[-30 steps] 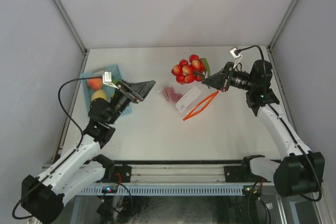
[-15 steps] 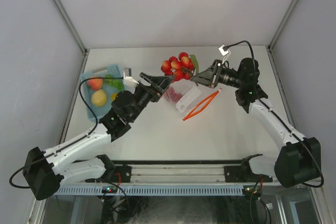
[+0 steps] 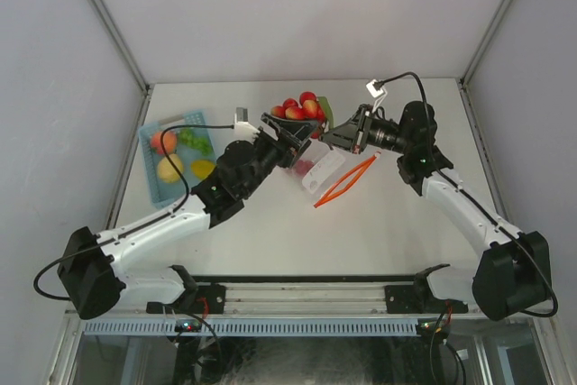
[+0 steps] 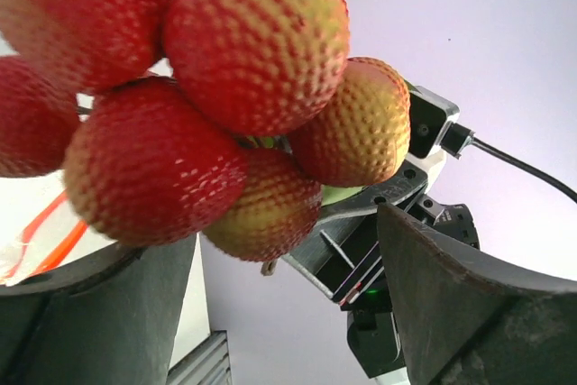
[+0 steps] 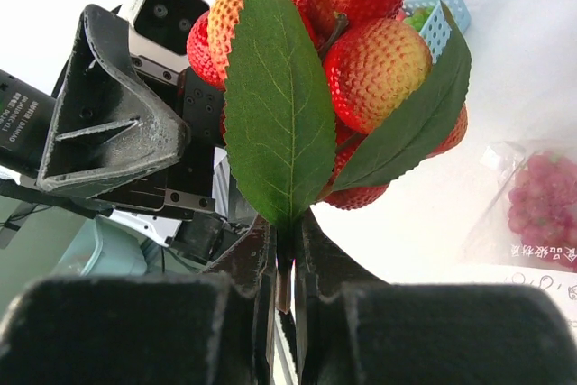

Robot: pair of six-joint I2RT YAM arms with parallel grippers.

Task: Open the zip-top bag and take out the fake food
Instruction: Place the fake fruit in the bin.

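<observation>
My right gripper is shut on the stem of a piece of fake food, a bunch of red-yellow bumpy fruits with green leaves, held up above the table. My left gripper is open right at the bunch, one finger on each side just under the fruits. The zip-top bag lies flat below, its red-orange zip strip to the right. A dark red piece shows inside the bag.
A light-blue slotted basket at the left holds orange, yellow and green fake fruit. Both arms cross over the middle of the table. Grey walls close in the left, right and far sides.
My left arm swung from over the basket to the right, up to the bunch. The right gripper carried the bunch a little to the left, toward it.
</observation>
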